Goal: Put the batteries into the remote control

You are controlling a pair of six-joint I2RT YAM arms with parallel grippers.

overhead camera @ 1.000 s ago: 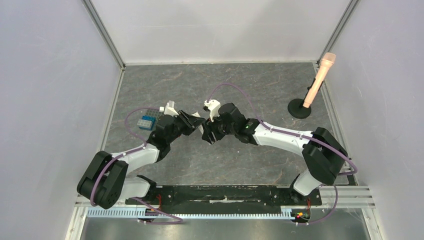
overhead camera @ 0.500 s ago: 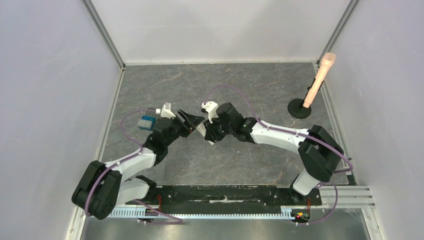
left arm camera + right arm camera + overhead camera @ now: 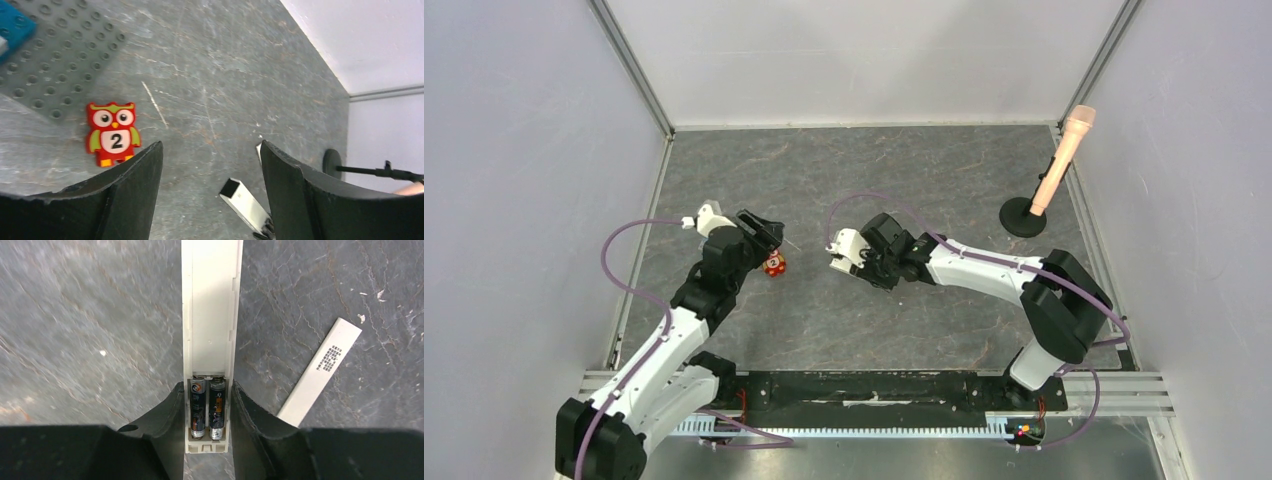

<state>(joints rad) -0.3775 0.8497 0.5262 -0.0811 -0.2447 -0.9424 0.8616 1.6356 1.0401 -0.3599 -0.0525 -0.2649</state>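
Upper left of the left wrist view, studded plate [image 3: 55, 70]: grey, flat on the table [image 3: 225, 75], with a blue brick [image 3: 12, 22] at its corner.
Owl toy [image 3: 112, 132]: red, numbered 2, just below the plate's edge.
Left gripper [image 3: 211, 147]: released, jaws wide, nothing held, the remote's end showing beyond them.
Remote control [image 3: 210, 325]: centre of the right wrist view, compartment uncovered.
Batteries [image 3: 206, 407]: two, side by side in the compartment at the remote's lower end.
Right gripper [image 3: 206, 387]: clenched on the remote's sides at the compartment.
White strip [image 3: 322, 371]: on the table right of the remote, apart from it.
Microphone [image 3: 1064, 150]: pink, on a black base, right edge of the overhead view.
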